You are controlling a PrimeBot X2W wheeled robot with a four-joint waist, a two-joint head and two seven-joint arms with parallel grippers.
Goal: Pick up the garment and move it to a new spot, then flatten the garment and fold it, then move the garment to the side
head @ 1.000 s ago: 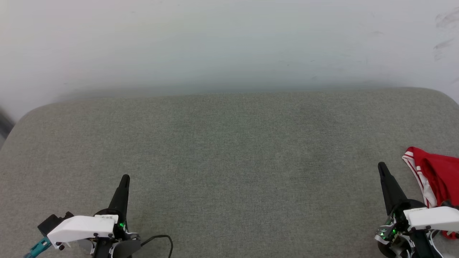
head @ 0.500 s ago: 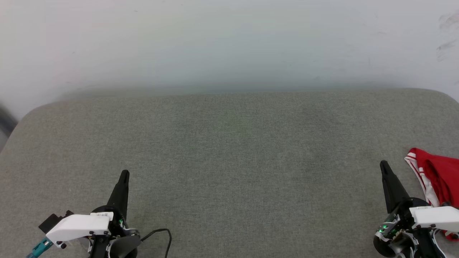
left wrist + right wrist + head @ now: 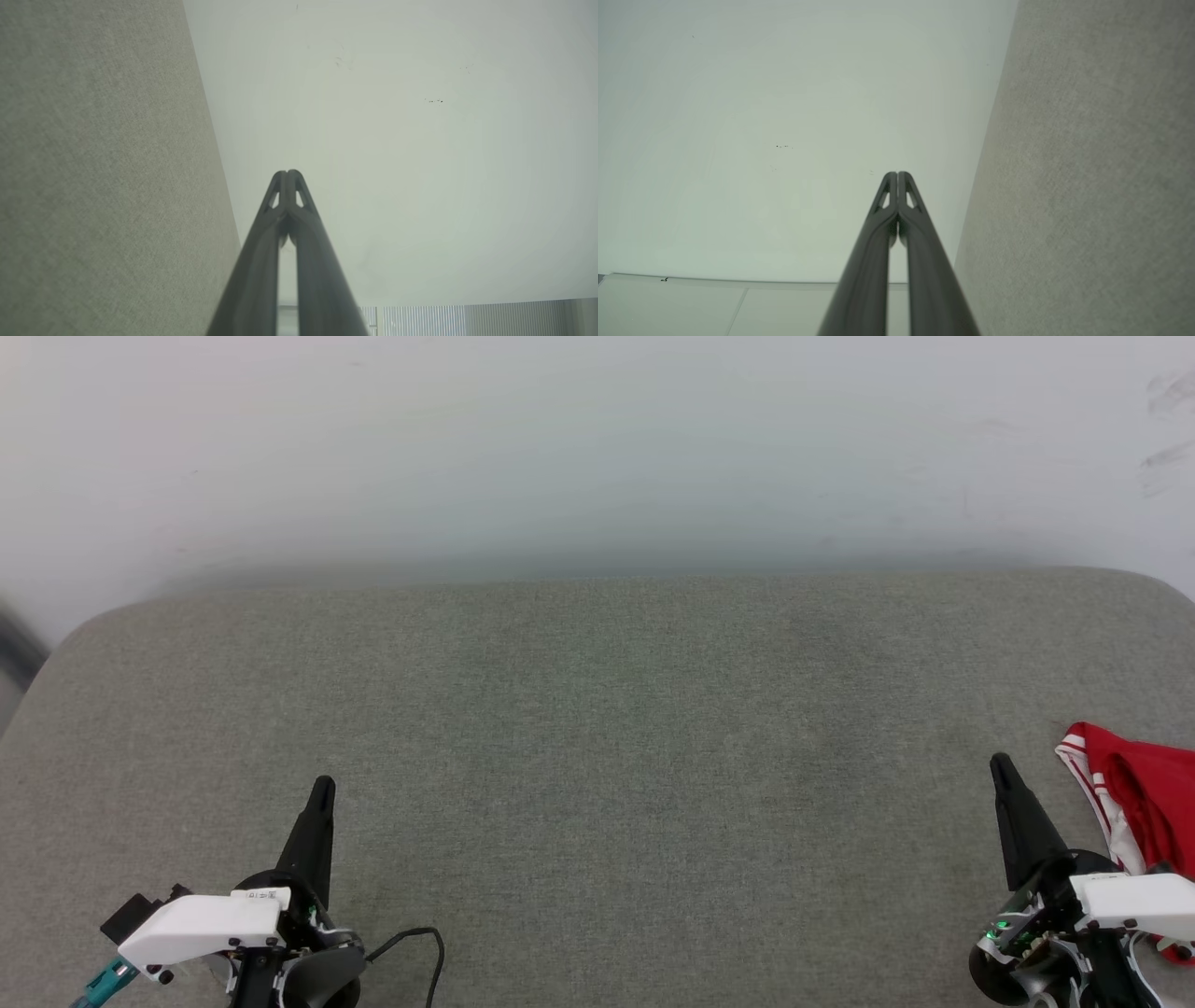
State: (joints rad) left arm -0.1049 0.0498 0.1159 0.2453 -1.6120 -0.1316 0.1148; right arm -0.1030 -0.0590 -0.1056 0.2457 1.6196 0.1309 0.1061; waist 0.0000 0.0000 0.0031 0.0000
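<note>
Garment (image 3: 1144, 798) lies bunched just right of right gripper (image 3: 1003, 767), closed & empty; left gripper (image 3: 322, 790), also closed, is well apart, so right arm's nearer.

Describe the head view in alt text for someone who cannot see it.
A bunched red jersey with white-striped trim lies at the far right of a grey fabric cushion against a pale wall. At the bottom corners, the left fingers and the right fingers point up, each pair shut and holding nothing; the right pair stands just left of the jersey.
</note>
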